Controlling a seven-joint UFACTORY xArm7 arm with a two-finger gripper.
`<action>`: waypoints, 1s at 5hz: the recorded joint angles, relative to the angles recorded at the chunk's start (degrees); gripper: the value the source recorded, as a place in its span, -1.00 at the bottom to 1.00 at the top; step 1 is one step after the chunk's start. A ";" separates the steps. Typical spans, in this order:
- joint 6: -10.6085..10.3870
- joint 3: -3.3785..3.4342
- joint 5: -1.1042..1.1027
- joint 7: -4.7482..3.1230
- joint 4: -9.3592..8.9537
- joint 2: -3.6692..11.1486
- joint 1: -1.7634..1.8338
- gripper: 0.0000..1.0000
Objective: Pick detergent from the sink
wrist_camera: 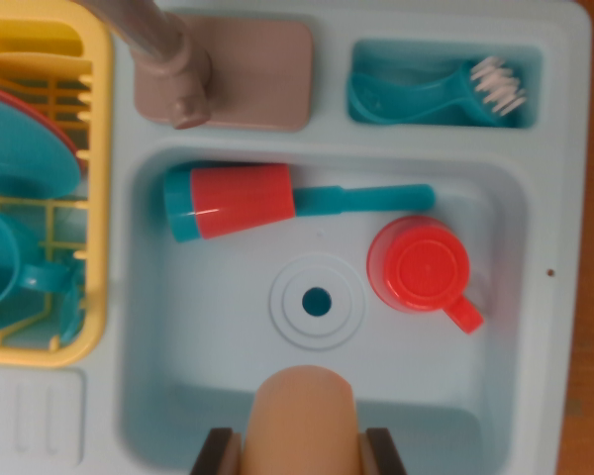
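Gripper (303,457) fingers show as two dark tips at the bottom edge, one pressed against each side of the tan detergent bottle (304,416), which they clasp. That bottle sits between the jaws at the near wall of the pale blue sink (178,346), just below the round drain (317,301). One red cup (423,270) stands at the wrist view's right of the drain. One red-and-teal brush (262,201) lies along the far wall. One teal scrub brush (438,93) rests in the upper compartment. One brown faucet (183,64) and one yellow rack (89,198) of teal dishes flank the basin.
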 joint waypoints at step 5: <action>4.70 0.06 -0.21 0.24 3.47 -1.25 0.03 1.00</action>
